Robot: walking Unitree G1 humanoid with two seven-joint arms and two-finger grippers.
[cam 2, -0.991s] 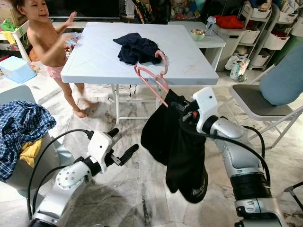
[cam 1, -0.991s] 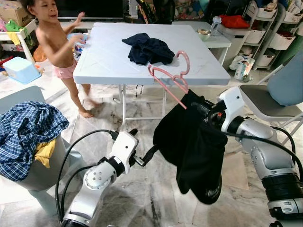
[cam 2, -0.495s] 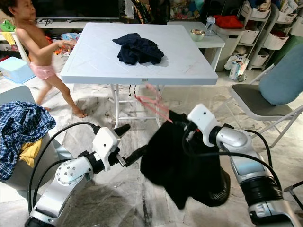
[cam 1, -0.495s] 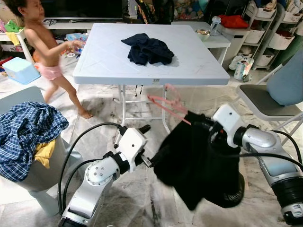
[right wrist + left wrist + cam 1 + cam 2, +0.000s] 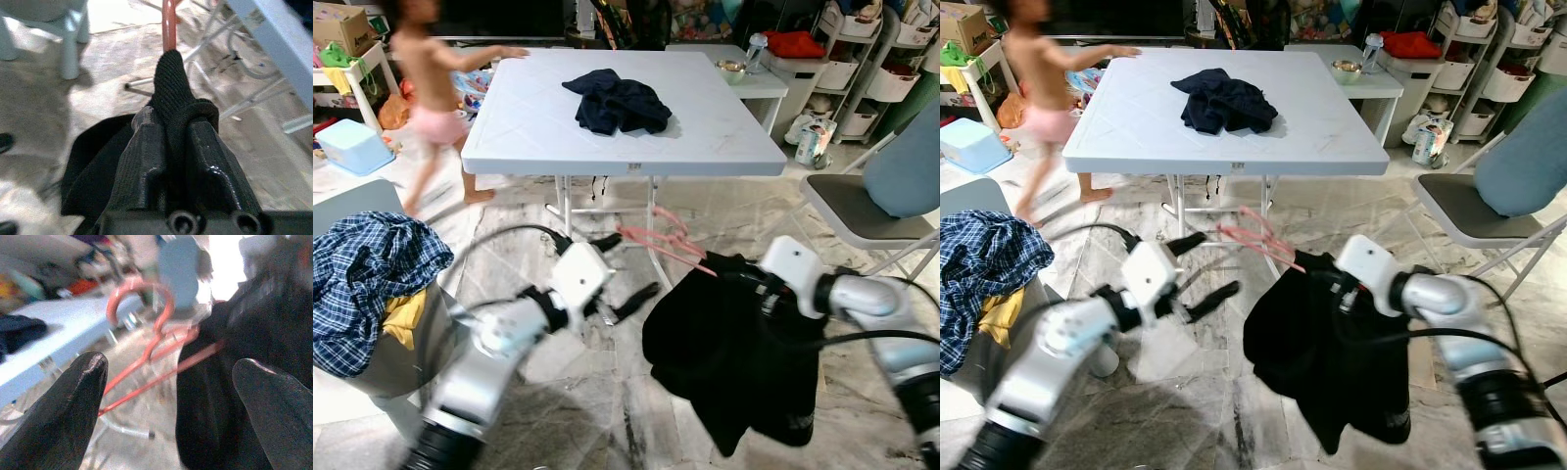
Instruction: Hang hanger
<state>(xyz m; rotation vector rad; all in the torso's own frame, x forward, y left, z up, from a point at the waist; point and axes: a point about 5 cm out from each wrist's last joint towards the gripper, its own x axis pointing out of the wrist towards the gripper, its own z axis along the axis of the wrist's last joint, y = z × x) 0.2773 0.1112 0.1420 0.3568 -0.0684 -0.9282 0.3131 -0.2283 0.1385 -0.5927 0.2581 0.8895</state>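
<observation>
A pink hanger (image 5: pixel 658 242) carries a black garment (image 5: pixel 724 352), held low over the floor in front of the white table. My right gripper (image 5: pixel 173 117) is shut on the cloth-covered shoulder of the hanger, and the pink rod (image 5: pixel 168 22) sticks out past its fingers. The hook (image 5: pixel 146 303) points toward the table. My left gripper (image 5: pixel 622 270) is open, just left of the garment and below the hook. Its fingers (image 5: pixel 63 416) stand apart on either side of the hanger's pink wires without touching them.
The white folding table (image 5: pixel 538 127) holds a dark blue garment (image 5: pixel 617 101). A person (image 5: pixel 426 88) moves at its far left corner. A basket with a plaid shirt (image 5: pixel 372 274) stands at my left and a grey chair (image 5: pixel 862 201) at my right. Shelves line the back right.
My right arm has lowered the hanger and garment from table height to below the table edge. My left gripper has risen toward the hanger. The person has stepped back and laid a hand on the table.
</observation>
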